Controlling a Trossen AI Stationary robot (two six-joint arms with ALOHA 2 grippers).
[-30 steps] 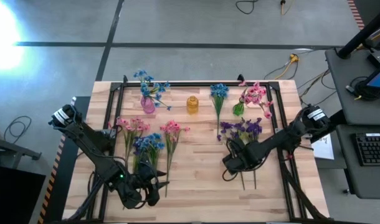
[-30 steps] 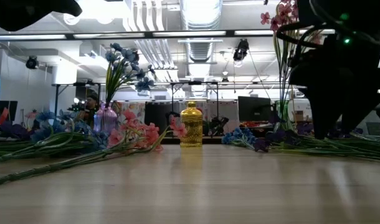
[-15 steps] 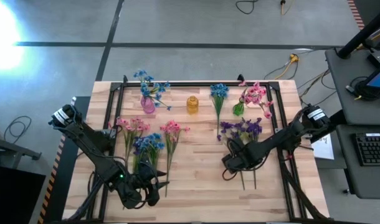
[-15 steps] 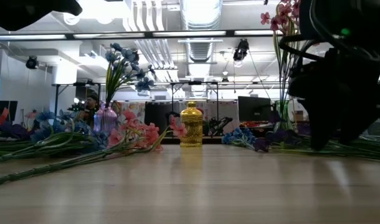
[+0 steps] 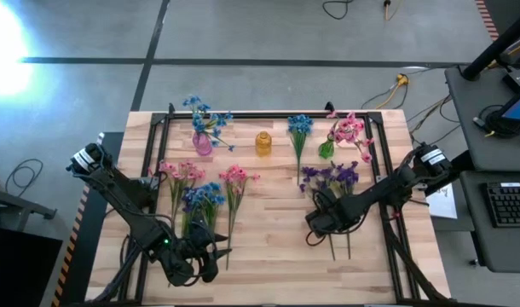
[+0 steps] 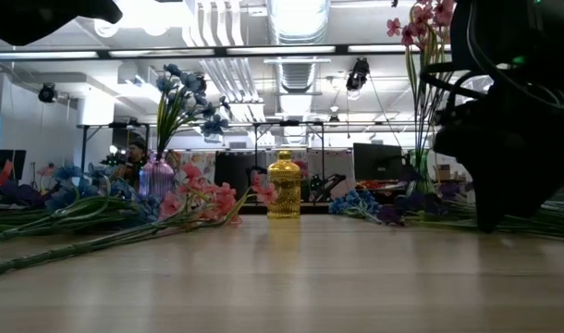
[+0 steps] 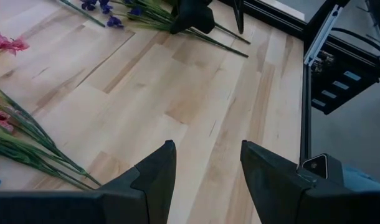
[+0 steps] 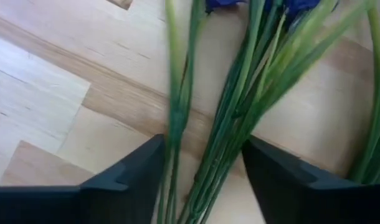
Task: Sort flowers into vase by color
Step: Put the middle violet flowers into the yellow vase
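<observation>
- The right end effector [image 5: 320,223] sits low over the stems of the dark purple flowers [image 5: 331,177], right of the middle of the bench [image 5: 268,256]. Its fingers [image 8: 128,177] are spread apart, with the green stems running between them; they have not closed on anything.
- The left end effector [image 5: 210,254] waits near the front left corner of the bench, fingers [image 7: 154,174] apart and holding nothing, over bare wood.
- Toward the back edge stand three vases: a pink vase [image 5: 202,142] holding blue flowers [image 5: 205,115], a small yellow vase [image 5: 262,142] with nothing in it, and a green vase [image 5: 326,149] holding pink flowers [image 5: 349,128].
- A loose blue sprig [image 5: 299,128] lies flat between the yellow vase and the green vase.
- On the left half of the bench lie two pink sprigs [image 5: 180,171] and [image 5: 235,177], with a blue sprig [image 5: 203,197] between them, stems pointing toward the front edge.
- The purple blossoms lie just in front of the green vase, their stems reaching toward the front edge.
</observation>
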